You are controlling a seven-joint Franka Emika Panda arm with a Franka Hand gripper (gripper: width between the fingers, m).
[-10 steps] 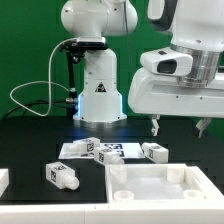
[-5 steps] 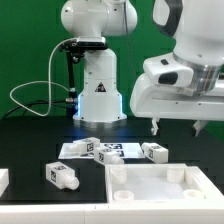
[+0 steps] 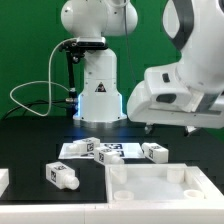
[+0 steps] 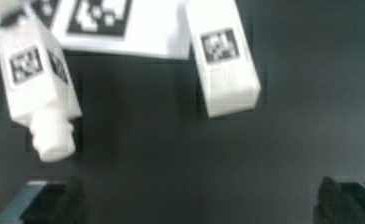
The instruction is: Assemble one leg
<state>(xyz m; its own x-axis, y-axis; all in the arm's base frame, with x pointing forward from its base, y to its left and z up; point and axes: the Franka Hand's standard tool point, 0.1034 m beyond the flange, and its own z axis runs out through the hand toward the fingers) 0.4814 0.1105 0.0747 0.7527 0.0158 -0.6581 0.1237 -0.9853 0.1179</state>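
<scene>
Open gripper (image 3: 168,128) poised over loose parts

Exterior view: a short white tagged plastic leg (image 3: 154,151) lies on the black table (image 3: 30,150) beside the marker board (image 3: 100,151), under the gripper. Wrist view: dark fingers (image 4: 353,200) stand wide apart and empty, likely ready to straddle it.

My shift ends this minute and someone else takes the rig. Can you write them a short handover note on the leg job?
Claw: open and empty, hovering above the table on the exterior view's right.
Legs, all loose on the table: front leg toward the exterior view's left; board leg at the marker board; far leg beside that board on the exterior view's right, just behind the white panel.
Done: nothing visible; no leg is held or fitted.
Left: probably grasp one leg and fit it to the panel.
</scene>
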